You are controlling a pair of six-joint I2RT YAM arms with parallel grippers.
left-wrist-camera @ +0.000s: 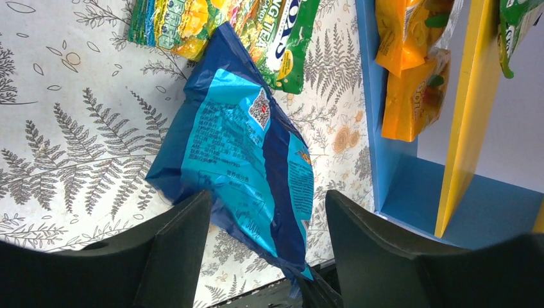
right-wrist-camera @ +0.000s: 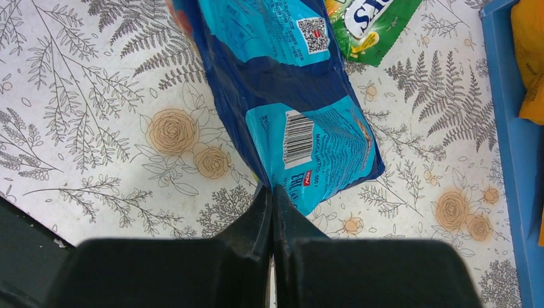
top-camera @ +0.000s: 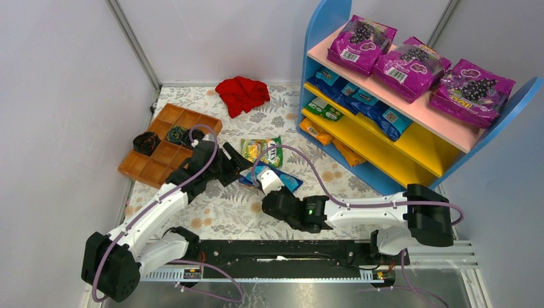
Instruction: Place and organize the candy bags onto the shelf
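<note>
Candy bags lie partly shelved and partly loose. The step in hand, as I judge it, is picking one loose pack up off the fern-printed tablecloth [top-camera: 218,212].

Read the top view as a clock face. At ten o'clock sits a brown wooden compartment tray [top-camera: 168,142], which is no part of the job. Just right of it the left gripper [left-wrist-camera: 266,199] is open, its dark fingers spread to either side of a bright blue glossy pillow-pack, the blue candy bag [left-wrist-camera: 244,160], without squeezing it. The blue candy bag lies near the table's centre, and a green-and-yellow glossy candy bag [top-camera: 262,151] touches it at its eleven o'clock.

At the bag's six o'clock end the right gripper [right-wrist-camera: 272,199] is closed, its fingers pressed together on the end seam, so the pack appears to be in that arm's keeping. From one to three o'clock stands the large tiered shelf with blue side panels [top-camera: 321,25]. Other blue packs [top-camera: 369,109] line its middle board under the pink top.

The next move probably calls for the right arm to lift the pack and carry it toward two o'clock, to that blue row. A pinch at one seam will let the pack dangle, so it needs enough height to clear the yellow board [top-camera: 423,147]. The left gripper should draw clear toward nine o'clock.
</note>
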